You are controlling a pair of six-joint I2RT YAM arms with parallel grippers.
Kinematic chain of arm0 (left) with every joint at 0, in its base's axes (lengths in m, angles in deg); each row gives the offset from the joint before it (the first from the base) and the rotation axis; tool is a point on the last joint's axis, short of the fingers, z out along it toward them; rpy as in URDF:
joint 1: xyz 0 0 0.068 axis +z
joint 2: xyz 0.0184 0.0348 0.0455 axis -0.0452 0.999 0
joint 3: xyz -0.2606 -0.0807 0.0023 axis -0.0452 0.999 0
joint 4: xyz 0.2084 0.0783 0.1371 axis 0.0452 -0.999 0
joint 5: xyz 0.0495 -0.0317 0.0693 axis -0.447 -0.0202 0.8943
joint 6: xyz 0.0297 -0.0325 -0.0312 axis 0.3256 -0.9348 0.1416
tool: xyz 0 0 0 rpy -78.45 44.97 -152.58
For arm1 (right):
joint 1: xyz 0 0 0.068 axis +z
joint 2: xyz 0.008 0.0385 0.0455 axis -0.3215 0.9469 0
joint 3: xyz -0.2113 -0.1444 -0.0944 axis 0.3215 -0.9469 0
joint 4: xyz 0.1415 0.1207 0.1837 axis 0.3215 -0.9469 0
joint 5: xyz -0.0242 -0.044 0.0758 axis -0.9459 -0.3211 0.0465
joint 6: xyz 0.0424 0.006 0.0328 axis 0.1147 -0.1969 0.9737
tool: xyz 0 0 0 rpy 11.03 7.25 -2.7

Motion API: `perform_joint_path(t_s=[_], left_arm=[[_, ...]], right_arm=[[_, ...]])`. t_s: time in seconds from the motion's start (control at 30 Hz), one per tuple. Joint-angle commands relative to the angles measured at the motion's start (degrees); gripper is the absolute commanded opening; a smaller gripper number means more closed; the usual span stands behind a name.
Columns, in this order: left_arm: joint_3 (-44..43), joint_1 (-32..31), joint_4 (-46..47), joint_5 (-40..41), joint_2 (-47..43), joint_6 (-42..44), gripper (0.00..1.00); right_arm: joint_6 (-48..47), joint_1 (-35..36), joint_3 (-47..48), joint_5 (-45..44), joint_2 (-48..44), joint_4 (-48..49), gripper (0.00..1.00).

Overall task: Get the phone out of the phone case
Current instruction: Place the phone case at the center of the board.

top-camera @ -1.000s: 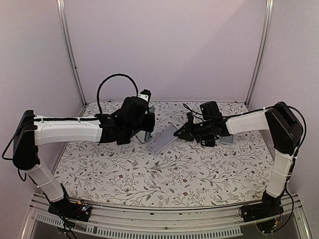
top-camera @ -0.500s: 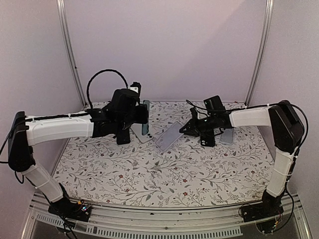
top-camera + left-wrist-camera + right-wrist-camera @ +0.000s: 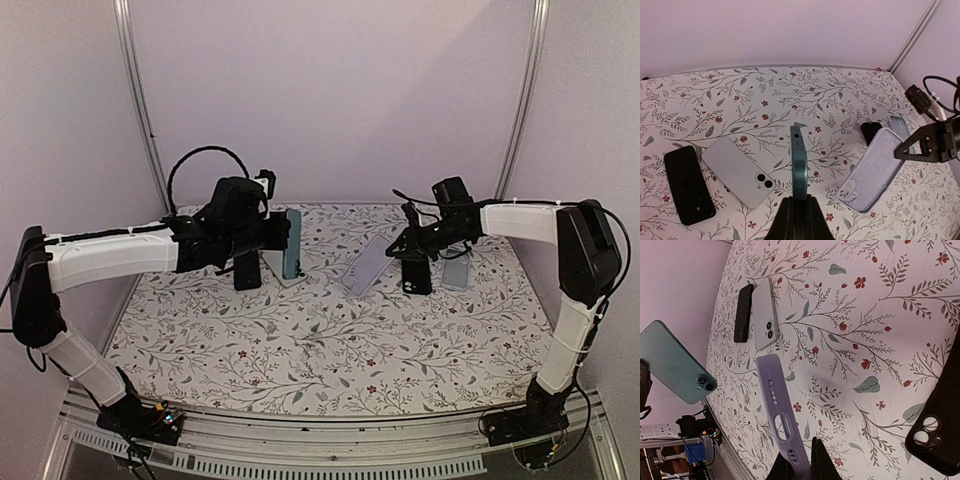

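The teal phone is out of its case and up in the air at about ten o'clock over the table, standing on end. The left gripper is clenched on its upper part, and the left wrist camera sees the phone edge-on, rising from between the fingers. The lavender case hangs empty at about one o'clock, well apart from the phone and tilted, its camera cut-out at the low end. The right gripper grasps the case by its upper edge. A second ago the two claws were close together near the middle, with the case slanting between them and the teal phone already out. Since then the left arm has barely moved, and the right has drawn the case off toward two. Flat on the cloth under the left arm lie a white phone and a black phone side by side. Below the right claw sit a black case, also empty, and just beside it a pale one.
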Motion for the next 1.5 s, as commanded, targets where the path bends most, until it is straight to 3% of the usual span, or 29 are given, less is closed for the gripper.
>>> perform_joint_path(t_s=[0.0,0.6,0.93,1.23,1.47], left_arm=[[1.48,1.91,1.36,-6.22,-3.21,-2.53,0.00],[3.44,3.16,1.67,-11.20,-4.07,-2.78,0.00],[3.40,3.26,1.29,-11.53,-3.84,-3.32,0.00],[3.17,3.26,1.64,-12.17,-2.74,-3.79,0.00],[3.43,3.26,1.29,-11.75,-2.76,-3.77,0.00]], right_arm=[[-4.77,-0.07,2.12,-0.24,-2.65,-4.41,0.00],[-22.48,-0.59,19.81,-8.01,7.68,-25.00,0.01],[-23.88,-0.96,22.04,-12.79,11.62,-26.34,0.03],[-23.90,-1.13,29.19,-19.05,18.57,-27.73,0.18],[-23.90,-1.06,32.75,-23.05,23.05,-27.24,0.20]])
